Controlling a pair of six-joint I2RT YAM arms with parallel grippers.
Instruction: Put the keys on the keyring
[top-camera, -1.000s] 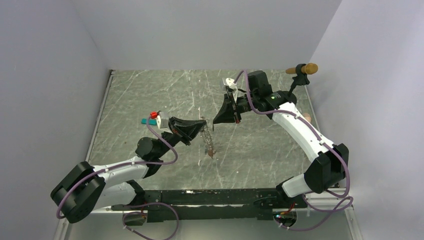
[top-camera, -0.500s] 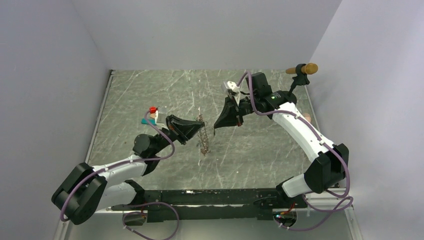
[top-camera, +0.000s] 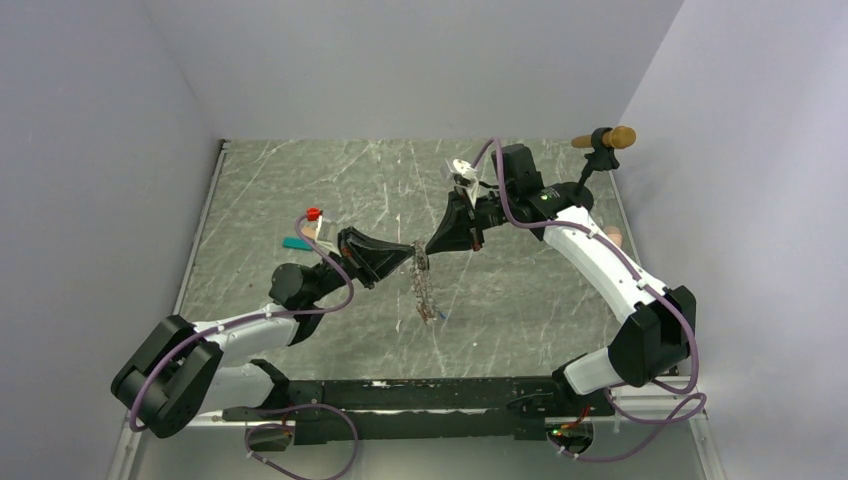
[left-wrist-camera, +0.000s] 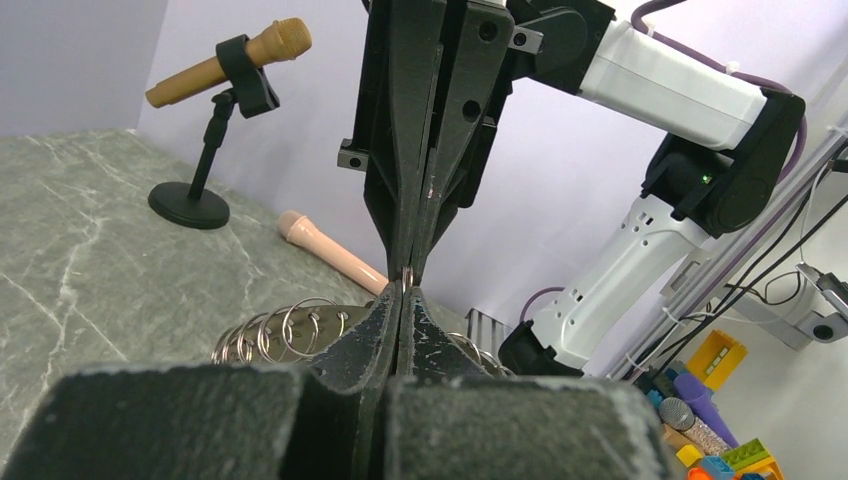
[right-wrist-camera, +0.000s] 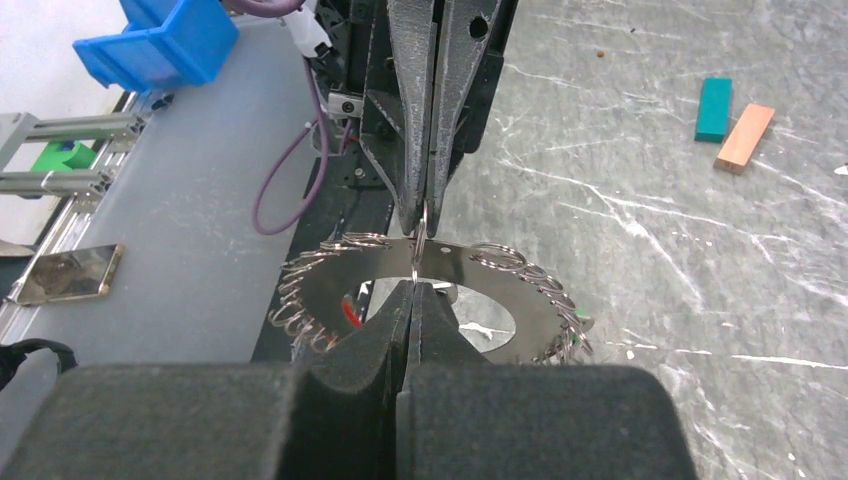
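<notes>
The keyring (top-camera: 424, 288) is a flat metal ring plate (right-wrist-camera: 330, 285) edged with many small split rings (left-wrist-camera: 290, 328). It hangs above the table between my two grippers. The left gripper (top-camera: 413, 251) and right gripper (top-camera: 428, 247) meet tip to tip, both shut on the same small split ring (right-wrist-camera: 421, 238) at the plate's top edge. The wrist views show this: the left gripper (left-wrist-camera: 404, 290) faces the right fingers (left-wrist-camera: 415, 150), and the right gripper (right-wrist-camera: 414, 284) faces the left fingers (right-wrist-camera: 425, 120). A red cable at my base shows through the plate's hole. The keys are hard to make out.
A teal block (right-wrist-camera: 714, 108) and a tan block (right-wrist-camera: 745, 137) lie on the marble table (top-camera: 300, 180) at the left. A black stand holding a tan microphone (top-camera: 597, 150) is at the back right. A pink microphone (left-wrist-camera: 325, 245) lies by the right wall.
The left gripper drew back left with the keyring, then came back right. Its tip now meets the right gripper's tip, and the keyring hangs a little further right.
</notes>
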